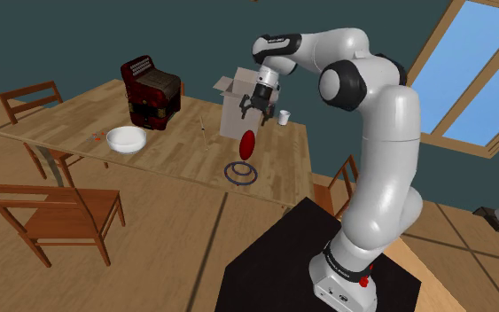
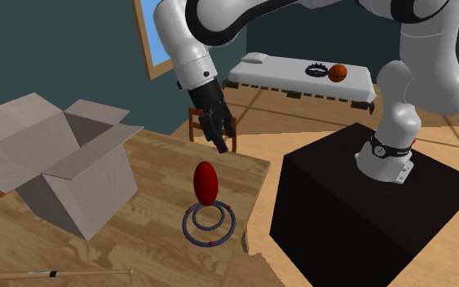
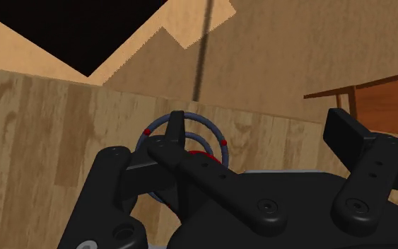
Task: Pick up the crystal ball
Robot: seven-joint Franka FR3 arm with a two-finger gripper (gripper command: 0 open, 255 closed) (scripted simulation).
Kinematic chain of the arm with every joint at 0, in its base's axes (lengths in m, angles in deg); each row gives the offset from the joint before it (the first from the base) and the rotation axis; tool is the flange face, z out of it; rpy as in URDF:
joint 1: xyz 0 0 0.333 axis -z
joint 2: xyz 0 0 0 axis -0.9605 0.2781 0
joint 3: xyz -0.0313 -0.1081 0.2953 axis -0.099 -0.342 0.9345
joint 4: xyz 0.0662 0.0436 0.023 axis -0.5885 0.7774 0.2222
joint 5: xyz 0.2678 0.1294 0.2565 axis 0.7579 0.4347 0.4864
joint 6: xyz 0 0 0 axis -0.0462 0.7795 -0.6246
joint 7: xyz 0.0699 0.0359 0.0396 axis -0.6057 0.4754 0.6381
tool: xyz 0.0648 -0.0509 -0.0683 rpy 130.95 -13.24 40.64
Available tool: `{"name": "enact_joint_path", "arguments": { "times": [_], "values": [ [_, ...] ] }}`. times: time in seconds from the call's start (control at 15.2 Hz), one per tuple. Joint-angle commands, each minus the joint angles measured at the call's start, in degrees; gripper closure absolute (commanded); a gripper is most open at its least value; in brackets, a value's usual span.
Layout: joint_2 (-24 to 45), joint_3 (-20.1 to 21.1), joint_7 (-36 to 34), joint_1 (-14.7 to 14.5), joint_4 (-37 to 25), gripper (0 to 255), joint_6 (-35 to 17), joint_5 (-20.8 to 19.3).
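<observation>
The crystal ball (image 1: 247,144) is a dark red egg-shaped body standing upright on a blue ringed base (image 1: 241,173) near the table's edge closest to the stand. It also appears in the second exterior view as the ball (image 2: 206,181) over its rings (image 2: 209,222). My black gripper (image 1: 254,108) hangs a short way above the ball, open, with nothing between its fingers. In the second exterior view the gripper (image 2: 218,139) is above and slightly behind the ball. Past the gripper (image 3: 261,131) in the wrist view, the rings and a bit of red ball (image 3: 201,152) peek out beside one finger (image 3: 176,131).
An open cardboard box (image 2: 56,167) stands close beside the ball. On the wooden table (image 1: 176,151) are a white bowl (image 1: 126,139), a dark red accordion (image 1: 152,91), a white cup (image 1: 284,116) and a thin stick (image 2: 56,272). A chair (image 1: 57,213) stands nearby.
</observation>
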Motion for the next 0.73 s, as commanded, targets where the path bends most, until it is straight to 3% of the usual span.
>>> {"name": "enact_joint_path", "arguments": {
  "times": [0.0, 0.33, 0.66],
  "values": [
    [5.61, -0.09, -0.93, 2.10, -5.17, 0, 1.43, 2.27],
    [19.24, 0.61, -5.37, 7.78, -20.83, 0, 6.85, 6.97],
    [20.46, 0.73, -4.24, 7.57, -19.12, 0, 4.18, 7.10]
  ]
}}
